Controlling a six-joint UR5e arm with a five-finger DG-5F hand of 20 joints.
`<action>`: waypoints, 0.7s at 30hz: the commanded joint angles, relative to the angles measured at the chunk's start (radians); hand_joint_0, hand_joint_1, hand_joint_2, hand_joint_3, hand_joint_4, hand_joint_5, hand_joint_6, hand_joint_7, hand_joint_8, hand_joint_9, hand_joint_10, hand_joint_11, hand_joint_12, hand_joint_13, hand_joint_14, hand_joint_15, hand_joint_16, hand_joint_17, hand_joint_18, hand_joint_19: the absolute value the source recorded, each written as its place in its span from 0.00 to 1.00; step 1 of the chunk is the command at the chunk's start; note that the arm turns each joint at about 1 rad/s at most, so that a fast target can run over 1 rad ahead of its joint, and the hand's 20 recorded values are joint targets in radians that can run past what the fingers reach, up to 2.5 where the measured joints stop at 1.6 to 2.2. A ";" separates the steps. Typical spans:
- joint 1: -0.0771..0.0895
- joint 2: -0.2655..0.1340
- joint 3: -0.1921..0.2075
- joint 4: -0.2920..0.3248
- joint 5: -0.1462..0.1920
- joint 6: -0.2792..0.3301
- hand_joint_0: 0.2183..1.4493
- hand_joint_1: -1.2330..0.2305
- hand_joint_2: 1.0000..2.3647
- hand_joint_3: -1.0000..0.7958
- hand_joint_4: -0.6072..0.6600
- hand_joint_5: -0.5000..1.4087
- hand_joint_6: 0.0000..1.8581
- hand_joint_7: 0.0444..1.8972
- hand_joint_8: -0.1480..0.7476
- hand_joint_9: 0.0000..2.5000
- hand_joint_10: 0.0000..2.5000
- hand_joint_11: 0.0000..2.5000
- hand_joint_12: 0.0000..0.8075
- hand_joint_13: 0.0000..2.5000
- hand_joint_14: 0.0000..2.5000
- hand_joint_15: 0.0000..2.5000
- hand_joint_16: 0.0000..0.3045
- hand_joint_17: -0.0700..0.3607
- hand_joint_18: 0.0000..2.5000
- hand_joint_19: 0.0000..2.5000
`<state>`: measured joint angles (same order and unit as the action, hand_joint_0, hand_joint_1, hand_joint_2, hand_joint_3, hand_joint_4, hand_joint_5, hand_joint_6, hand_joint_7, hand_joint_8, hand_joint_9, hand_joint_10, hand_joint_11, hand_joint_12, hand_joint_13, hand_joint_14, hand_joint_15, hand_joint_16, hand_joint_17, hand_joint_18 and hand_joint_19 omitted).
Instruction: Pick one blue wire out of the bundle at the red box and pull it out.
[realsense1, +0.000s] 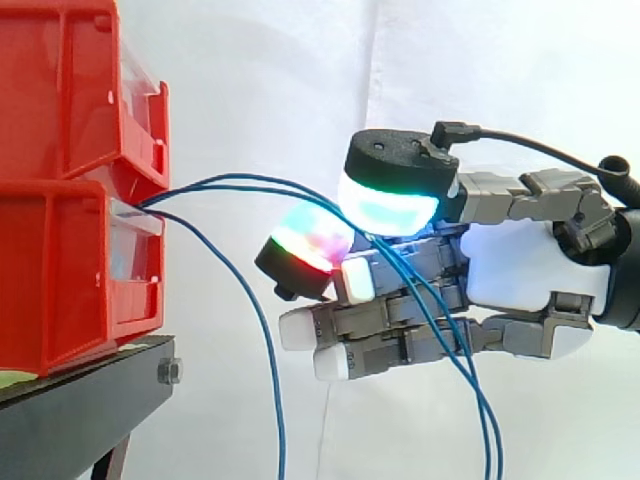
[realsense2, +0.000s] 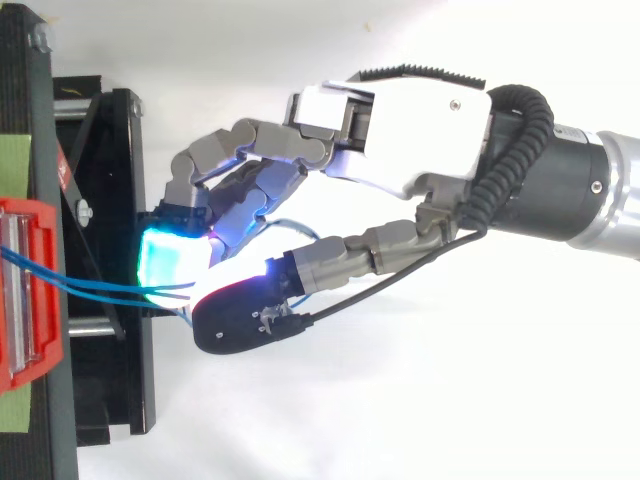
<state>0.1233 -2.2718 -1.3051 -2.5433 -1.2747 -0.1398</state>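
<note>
— Side view, contents?
— Box (realsense1: 60, 200), red, on stand (realsense1: 80, 400). Wires (realsense1: 250, 182), blue, out of box front: two arching right into hand (realsense1: 510, 260), one hanging just beside box.
— Fingers?
— Curled; two glowing pads (realsense1: 385, 205) pinching the arching pair, right of box.
— Top view?
— Hand (realsense2: 420, 120) right of box (realsense2: 20, 290); wires (realsense2: 90, 290) from box to pads.

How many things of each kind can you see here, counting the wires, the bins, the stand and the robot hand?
Blue wires: 3
Red bins: 2
Black stand: 1
Hand: 1
Total: 7
</note>
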 joint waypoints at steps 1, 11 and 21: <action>0.001 0.000 0.000 0.000 0.000 0.000 0.39 0.32 0.01 0.50 0.69 0.16 0.44 0.44 0.47 0.36 0.01 0.26 0.43 0.27 0.01 0.13 0.16 0.42 0.20 0.16; -0.001 0.001 0.000 0.000 0.000 0.002 0.29 0.42 0.01 0.39 0.68 0.18 0.41 0.52 0.49 0.40 0.01 0.26 0.44 0.27 0.01 0.14 0.17 0.43 0.18 0.17; -0.001 0.000 0.000 0.000 0.000 -0.003 0.28 0.35 0.00 0.32 0.66 0.17 0.46 0.51 0.49 0.40 0.01 0.28 0.45 0.27 0.01 0.14 0.17 0.44 0.19 0.16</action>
<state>0.1228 -2.2716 -1.3052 -2.5433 -1.2748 -0.1394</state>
